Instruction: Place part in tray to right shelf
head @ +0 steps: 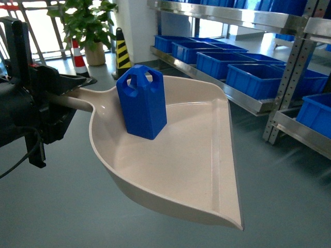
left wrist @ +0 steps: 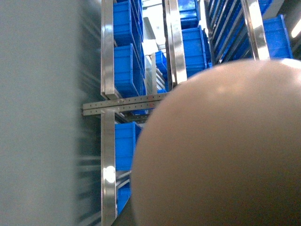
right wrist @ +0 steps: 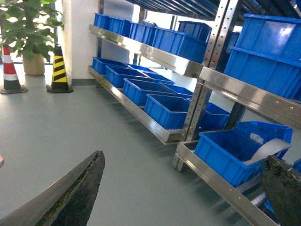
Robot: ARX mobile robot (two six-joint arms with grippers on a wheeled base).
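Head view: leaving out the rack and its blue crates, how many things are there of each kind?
tray: 1
part: 1
traffic cones: 2
potted plant: 1
Total: 5

- The part is a bright, saturated blue all over, with no markings.
- The tray is a glossy beige, paler where light falls on its floor.
- The right shelf is bare silver steel with bright reflections.
- The crates on it are the same strong blue as the part.
- The floor is a dull grey-green.
- One cone carries black and yellow diagonal stripes; the other cone has red and white bands.
- The plant is leafy green in a tan pot.
- The left arm's housing is black.
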